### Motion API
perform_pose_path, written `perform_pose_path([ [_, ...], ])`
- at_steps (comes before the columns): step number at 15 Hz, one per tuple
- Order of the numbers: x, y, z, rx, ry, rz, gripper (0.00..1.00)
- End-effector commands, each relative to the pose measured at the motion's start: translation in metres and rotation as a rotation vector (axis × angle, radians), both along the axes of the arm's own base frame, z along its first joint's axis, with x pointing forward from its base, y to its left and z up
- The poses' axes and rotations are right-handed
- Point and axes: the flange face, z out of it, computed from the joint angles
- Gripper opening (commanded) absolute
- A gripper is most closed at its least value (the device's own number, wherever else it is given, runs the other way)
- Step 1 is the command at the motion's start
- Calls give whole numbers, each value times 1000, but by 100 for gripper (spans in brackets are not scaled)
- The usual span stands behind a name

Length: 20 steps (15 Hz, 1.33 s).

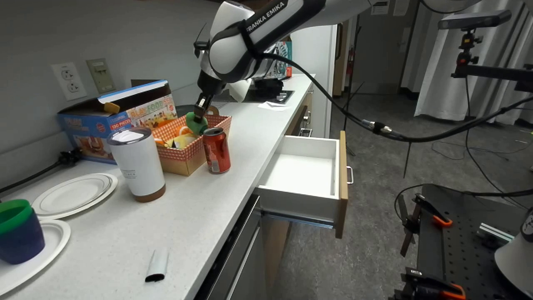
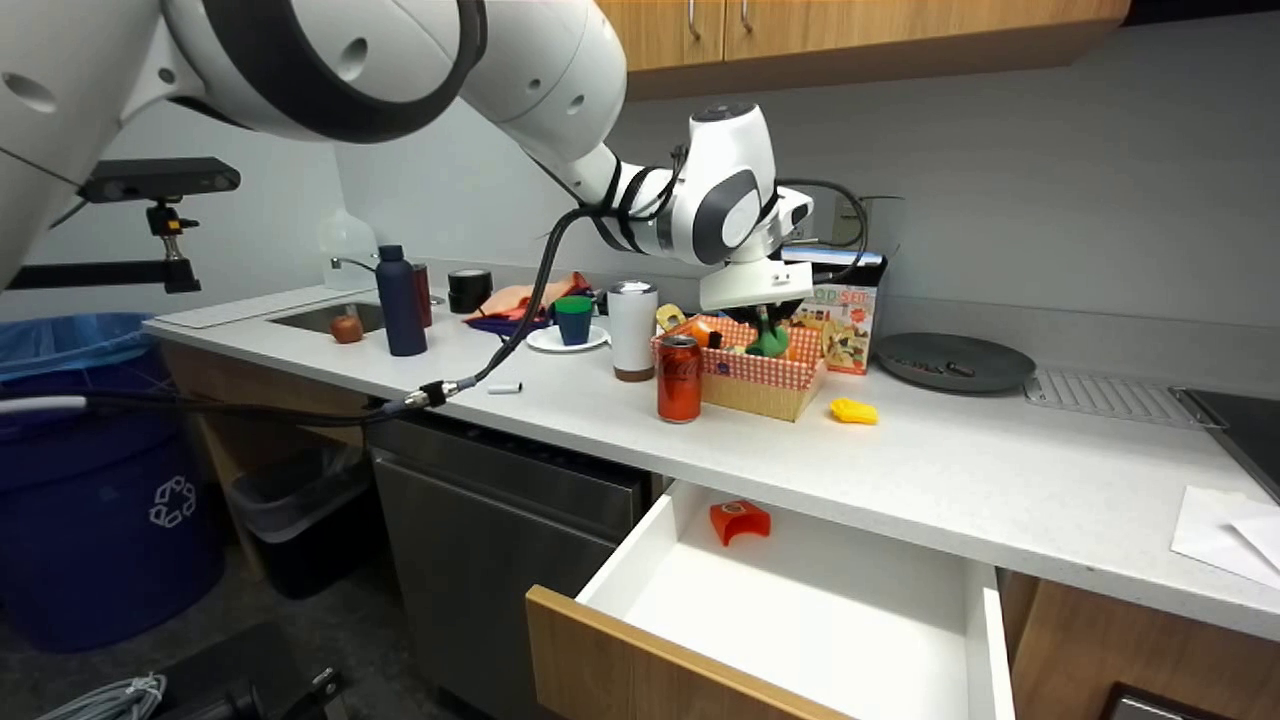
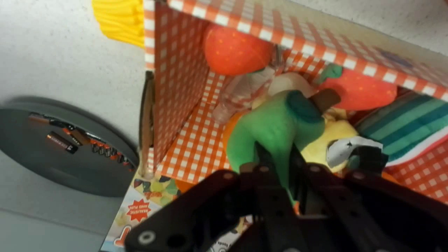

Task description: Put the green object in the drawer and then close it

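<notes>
Gripper pinched around the green object, I hold it at the mouth of the checked basket. In an exterior view the drawer stands pulled out at the basket's six o'clock — a red piece inside — and the red can at nine, just beside the basket.

Green lump: rounded, darker patch at one end, pinched in gripper at basket mouth. Drawer: pulled open, white inside, wood front.
</notes>
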Motion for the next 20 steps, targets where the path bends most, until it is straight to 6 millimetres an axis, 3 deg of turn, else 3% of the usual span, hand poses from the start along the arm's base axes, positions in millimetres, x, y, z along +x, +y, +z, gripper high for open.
perform_pose_path([
  [1, -2, -3, 42, 10, -20, -6, 1],
  [6, -27, -22, 94, -38, 0, -28, 3],
  [10, -65, -43, 133, -75, 46, -77, 3],
  [14, -112, -84, 126, -107, 128, -170, 3],
  [20, -182, -132, 68, -112, 270, -316, 3],
])
